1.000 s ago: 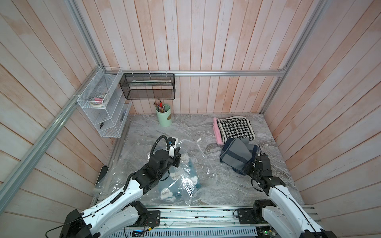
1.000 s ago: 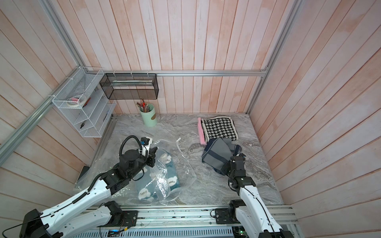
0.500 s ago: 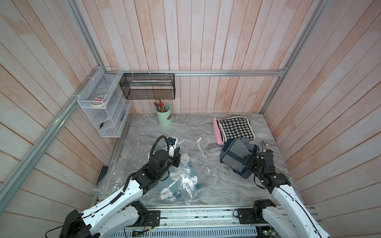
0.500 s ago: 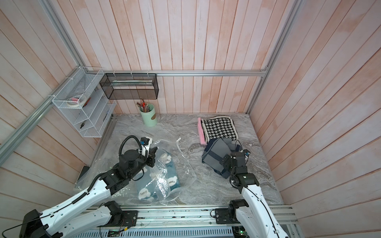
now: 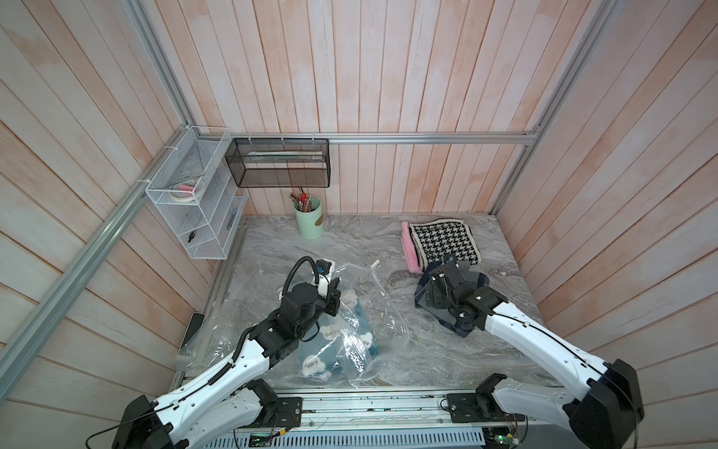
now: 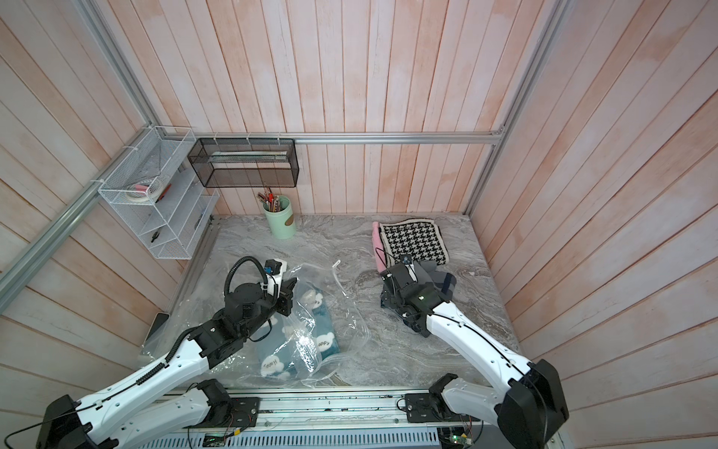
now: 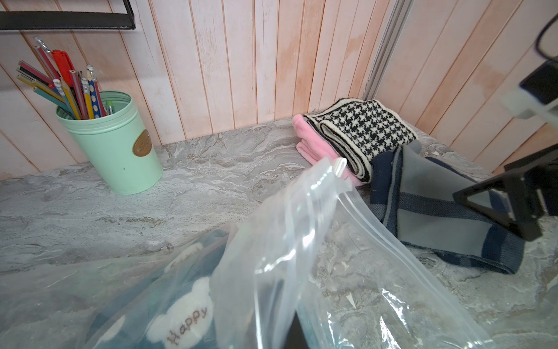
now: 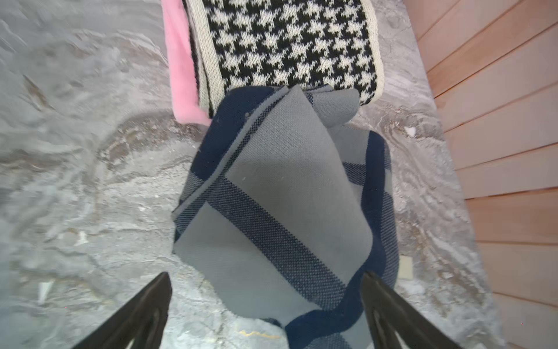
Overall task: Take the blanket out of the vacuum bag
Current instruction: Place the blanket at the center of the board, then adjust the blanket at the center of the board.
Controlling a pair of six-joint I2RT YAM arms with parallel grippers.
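Left claw is clamping shut on the film of the vacuum bag, which is lying on the desk with a teal cloud blanket inside. Right claw is hovering, jaws spread wide, over the grey-navy blanket, which is resting outside the bag against the houndstooth textile beyond.

A mint pencil cup stands upright; houndstooth knit lies on pink cloth.

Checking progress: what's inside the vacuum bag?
A teal blanket with white "Happy" clouds lies inside the vacuum bag. The left arm covers part of it, so anything beneath is unseen.
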